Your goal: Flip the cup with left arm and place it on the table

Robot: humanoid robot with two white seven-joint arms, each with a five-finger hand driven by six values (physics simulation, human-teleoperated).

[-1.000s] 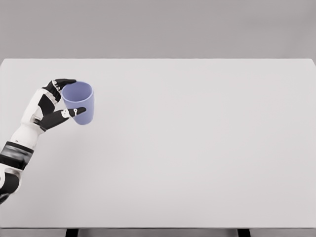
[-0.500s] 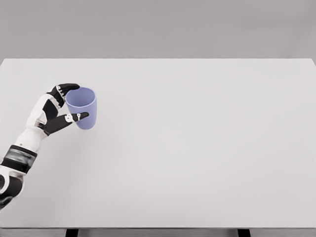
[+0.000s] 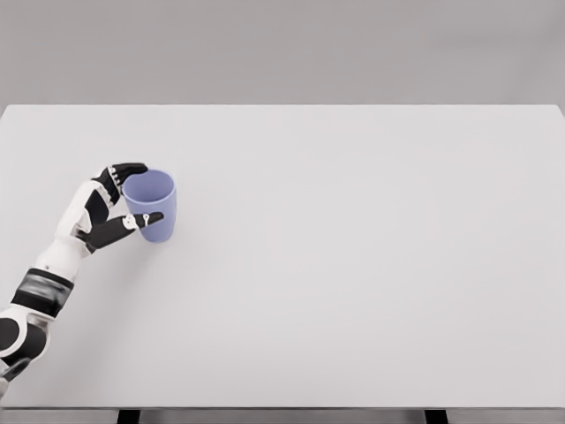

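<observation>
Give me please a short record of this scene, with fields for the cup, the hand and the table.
cup: blue cup, mouth up, near the table's left side
left hand: left hand closed around the cup, thumb in front, fingers behind the rim
right hand: not in view
table: white table
contact with table: cannot tell whether the cup's base touches it

Lavender-blue cup [image 3: 152,205]; left hand [image 3: 108,210] black-and-white, arm white with grey band; pale grey table [image 3: 353,265].
</observation>
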